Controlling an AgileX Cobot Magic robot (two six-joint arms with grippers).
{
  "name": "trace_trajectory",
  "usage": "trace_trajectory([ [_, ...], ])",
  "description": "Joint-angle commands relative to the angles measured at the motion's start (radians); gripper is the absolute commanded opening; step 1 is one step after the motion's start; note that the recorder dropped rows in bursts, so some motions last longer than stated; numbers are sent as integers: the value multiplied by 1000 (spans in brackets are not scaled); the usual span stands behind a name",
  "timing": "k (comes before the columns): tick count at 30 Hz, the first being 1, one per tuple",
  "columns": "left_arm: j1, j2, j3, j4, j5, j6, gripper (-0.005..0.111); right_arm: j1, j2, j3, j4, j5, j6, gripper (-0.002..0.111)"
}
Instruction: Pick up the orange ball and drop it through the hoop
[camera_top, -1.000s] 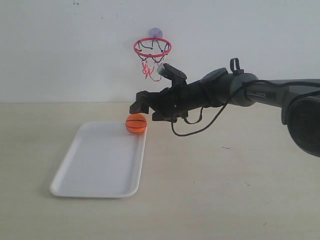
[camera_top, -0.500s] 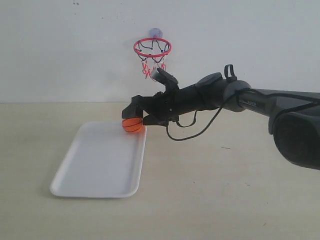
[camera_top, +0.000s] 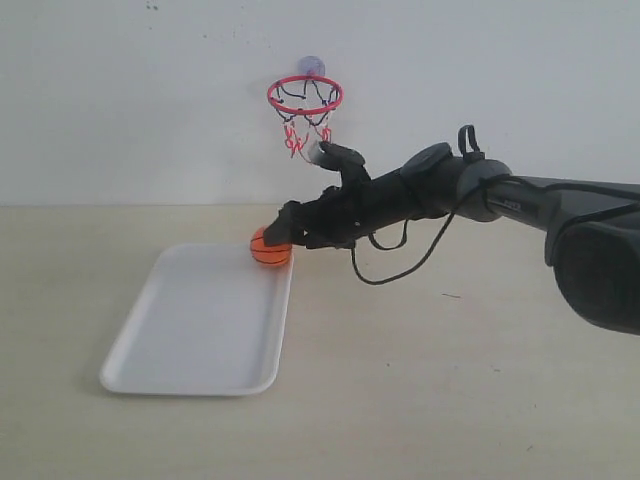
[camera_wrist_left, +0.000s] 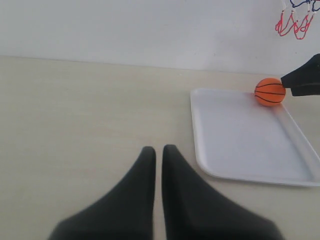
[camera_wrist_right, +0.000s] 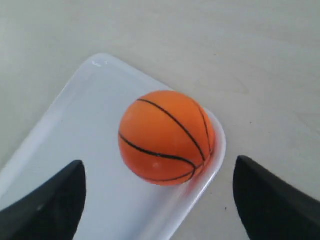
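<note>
The orange ball (camera_top: 266, 247) with thin black seams rests in the far right corner of the white tray (camera_top: 200, 385), against its rim. My right gripper (camera_top: 284, 236) is down at the ball from the right, open. In the right wrist view its two fingers stand wide on either side of the ball (camera_wrist_right: 167, 137), not touching it. The hoop (camera_top: 305, 110), a red ring with a black-and-red net, is stuck on the wall above and behind. My left gripper (camera_wrist_left: 158, 150) is shut and empty over bare table, well short of the tray (camera_wrist_left: 240, 175).
The wall stands just behind the tray and carries the hoop's suction cup (camera_top: 310, 66). A black cable (camera_top: 400, 265) loops under the right arm. Pale table surrounds the tray (camera_wrist_right: 60, 115).
My right gripper has come down from above the ball to its level, with the fingers now astride it. The ball has stayed in the tray's corner.
</note>
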Motion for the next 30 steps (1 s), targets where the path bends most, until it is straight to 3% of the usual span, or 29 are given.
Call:
trace_trajectory([
  [1, 3, -2, 4, -3, -8, -7, 4, -23, 1, -6, -13, 121, -250, 75],
  [5, 3, -2, 4, -3, -8, -7, 4, -66, 1, -6, 15, 125, -505, 75],
  [15, 3, -2, 4, -3, -8, -7, 4, -67, 7, -6, 129, 119, -789, 75],
  [30, 3, -2, 4, -3, -8, -7, 4, -40, 71, -70, 135, 135, -830, 75],
])
